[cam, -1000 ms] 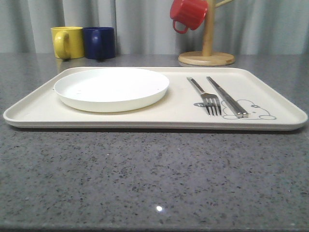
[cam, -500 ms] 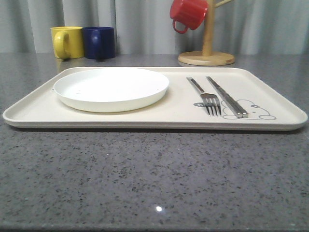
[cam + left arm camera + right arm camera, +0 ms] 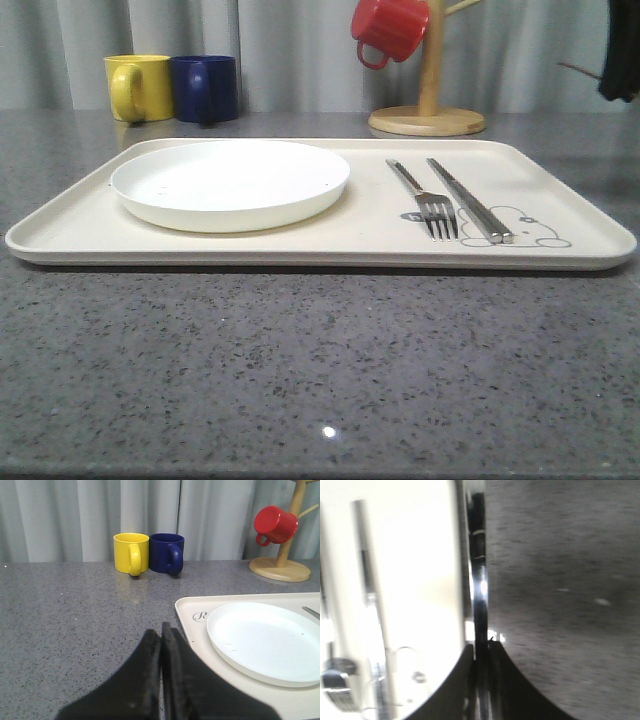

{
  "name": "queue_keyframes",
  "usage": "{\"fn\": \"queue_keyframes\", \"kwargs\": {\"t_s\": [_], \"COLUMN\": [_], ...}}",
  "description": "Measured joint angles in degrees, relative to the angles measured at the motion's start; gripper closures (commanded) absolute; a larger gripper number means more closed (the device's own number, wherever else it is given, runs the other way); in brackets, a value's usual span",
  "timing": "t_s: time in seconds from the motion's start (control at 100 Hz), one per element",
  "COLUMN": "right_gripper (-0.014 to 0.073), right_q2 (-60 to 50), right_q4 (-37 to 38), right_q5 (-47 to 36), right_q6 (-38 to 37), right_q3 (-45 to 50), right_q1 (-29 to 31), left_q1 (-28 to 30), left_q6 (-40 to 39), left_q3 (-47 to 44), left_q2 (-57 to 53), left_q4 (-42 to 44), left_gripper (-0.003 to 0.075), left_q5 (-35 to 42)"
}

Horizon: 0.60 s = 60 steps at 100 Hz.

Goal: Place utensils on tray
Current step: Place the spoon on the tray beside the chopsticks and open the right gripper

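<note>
Already the white plate [image 3: 230, 182], fork [image 3: 428, 202] and chopsticks [image 3: 470, 202] lie on the cream tray [image 3: 330, 245]. Left claw [image 3: 161, 632] is closed, empty, above the table [image 3: 75, 610]. Right claw [image 3: 481, 652] pinches a shiny metal utensil [image 3: 479, 570] over the tray's edge.

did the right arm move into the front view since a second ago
Yes. A dark part of the right arm now hangs at the upper right edge, right of the wooden mug stand; that spot was bare curtain before.

Tool [image 3: 481, 652] pinching a slim shiny utensil [image 3: 479, 580] — tray [image 3: 420, 580] beside.
</note>
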<state>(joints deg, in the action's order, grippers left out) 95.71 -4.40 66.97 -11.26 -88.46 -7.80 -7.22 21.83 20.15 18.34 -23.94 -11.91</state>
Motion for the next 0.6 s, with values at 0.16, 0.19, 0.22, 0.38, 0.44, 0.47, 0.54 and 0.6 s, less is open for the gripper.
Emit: {"fn": "queue_keyframes", "kwargs": {"t_s": [0.16, 0.19, 0.22, 0.38, 0.44, 0.47, 0.54, 0.6], "right_gripper": [0.065, 0.065, 0.065, 0.065, 0.065, 0.065, 0.0647, 0.0624], "right_q2": [2.3, 2.8, 3.3, 6.2, 7.3, 7.8, 8.7, 9.3], "right_q4": [-0.2, -0.2, -0.2, -0.2, -0.2, -0.2, -0.2, -0.2], "right_q5": [-1.8, -2.2, -2.6, -3.4, -3.4, -3.5, -3.5, -3.5], "right_q6": [-2.8, -3.3, -3.5, -4.4, -4.8, -5.1, -5.5, -5.7], "right_q3": [0.0, 0.0, 0.0, 0.0, 0.0, 0.1, 0.1, 0.1], "right_q1": [-5.7, -6.4, -7.0, -8.7, -8.9, -8.9, -8.9, -8.9], "left_q1": [0.0, 0.0, 0.0, 0.0, 0.0, 0.0, 0.0, 0.0], "left_q6": [0.0, 0.0, 0.0, 0.0, 0.0, 0.0, 0.0, 0.0], "left_q3": [0.0, 0.0, 0.0, 0.0, 0.0, 0.0, 0.0, 0.0], "left_q2": [0.0, 0.0, 0.0, 0.0, 0.0, 0.0, 0.0, 0.0], "left_q4": [0.0, 0.0, 0.0, 0.0, 0.0, 0.0, 0.0, 0.0], "left_gripper": [0.0738, 0.0738, 0.0738, 0.0738, 0.0738, 0.0738, 0.0738, 0.0738], "left_q5": [0.0, 0.0, 0.0, 0.0, 0.0, 0.0, 0.0, 0.0]}}
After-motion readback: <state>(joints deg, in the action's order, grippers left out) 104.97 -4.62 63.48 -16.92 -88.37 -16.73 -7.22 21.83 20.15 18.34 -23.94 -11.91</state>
